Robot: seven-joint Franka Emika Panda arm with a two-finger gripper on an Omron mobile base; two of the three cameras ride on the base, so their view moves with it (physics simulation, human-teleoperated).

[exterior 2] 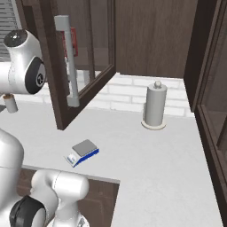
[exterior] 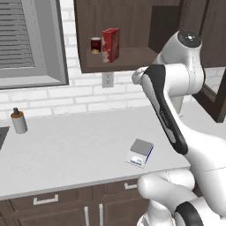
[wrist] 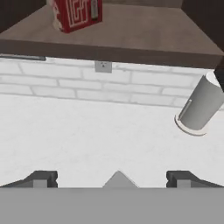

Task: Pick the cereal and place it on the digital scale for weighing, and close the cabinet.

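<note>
While my pincer hangs with its two tips spread wide apart and nothing between them, I look across bare white counter toward the brick wall. Above that wall runs the front edge of the cabinet shelf, and the cereal stands upright on it near the left end, just beside a small dark can. The cabinet door swings out over the counter, its bar handle facing me. Below it the digital scale sits near the counter's front edge, well apart from the paper towel roll by the wall. A small bottle stands far left.
</note>
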